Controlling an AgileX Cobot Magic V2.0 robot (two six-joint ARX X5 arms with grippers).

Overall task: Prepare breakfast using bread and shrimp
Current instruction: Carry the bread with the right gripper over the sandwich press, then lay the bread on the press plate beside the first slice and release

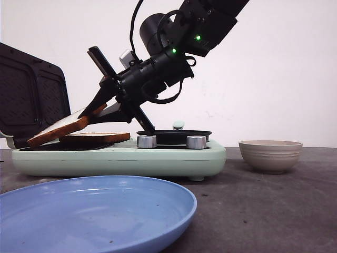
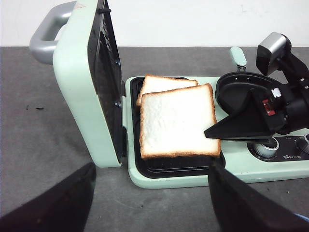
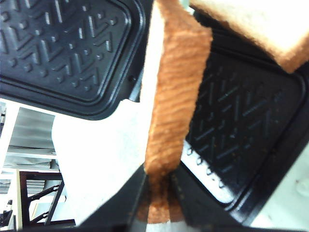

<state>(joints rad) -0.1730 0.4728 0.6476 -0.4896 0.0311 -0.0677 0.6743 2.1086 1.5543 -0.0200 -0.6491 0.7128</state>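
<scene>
The front camera sits low, almost at the level of the tabletop [image 1: 263,211], and looks forward at the side of the green sandwich maker [image 1: 121,158], with a blue plate [image 1: 95,216] very near the lens. The left wrist camera looks down on the sandwich maker [image 2: 87,96] from higher and a little away. The right wrist camera is very close to the black baking plate [image 3: 236,130]. All three views share the held bread slice [image 1: 58,129] [image 2: 178,121] [image 3: 174,96].
</scene>
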